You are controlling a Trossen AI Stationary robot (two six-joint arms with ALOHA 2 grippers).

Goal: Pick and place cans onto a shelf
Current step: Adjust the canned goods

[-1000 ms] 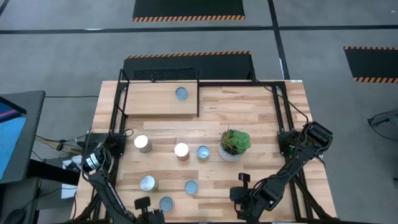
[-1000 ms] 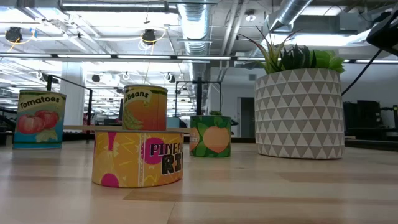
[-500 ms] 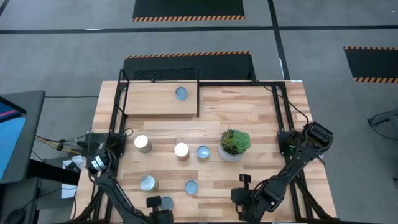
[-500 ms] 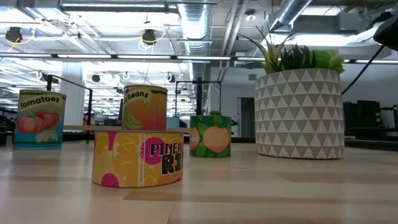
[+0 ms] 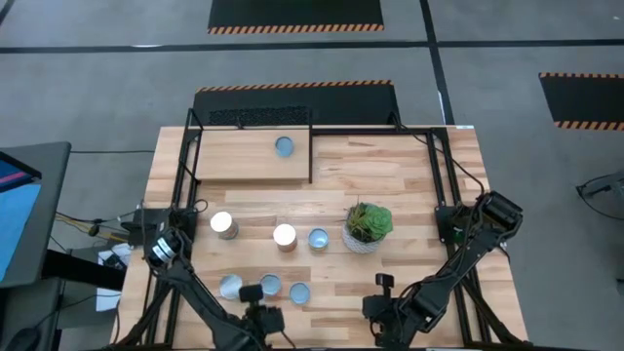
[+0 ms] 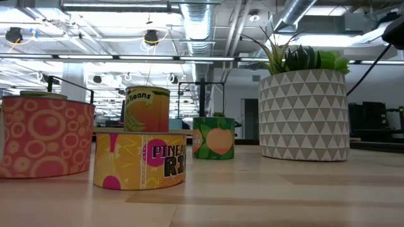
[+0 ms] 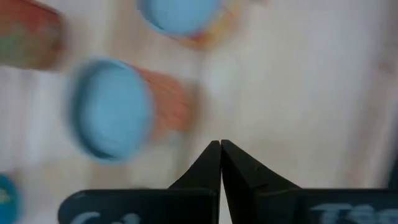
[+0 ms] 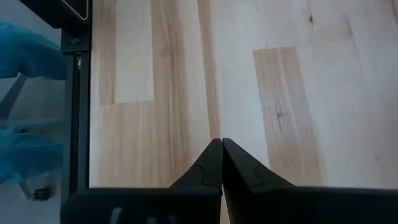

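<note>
High view, looking straight down: my left end effector (image 5: 252, 292) sits at the near edge of the tabletop (image 5: 390, 175), fingers pressed together and holding nothing, just beside a blue-topped can (image 5: 270, 284). Two more cans (image 5: 231, 287) (image 5: 299, 292) flank it. Three cans (image 5: 223, 224) (image 5: 285, 236) (image 5: 319, 238) stand in a row mid-tabletop, beside a potted plant (image 5: 368, 226). One can (image 5: 284, 146) stands on the shelf (image 5: 234, 161) at the far left. My right end effector (image 5: 383, 280) waits at the near right edge, fingers together, empty. Low view: an orange ringed can (image 6: 44, 135) stands beside a pineapple can (image 6: 140, 159).
</note>
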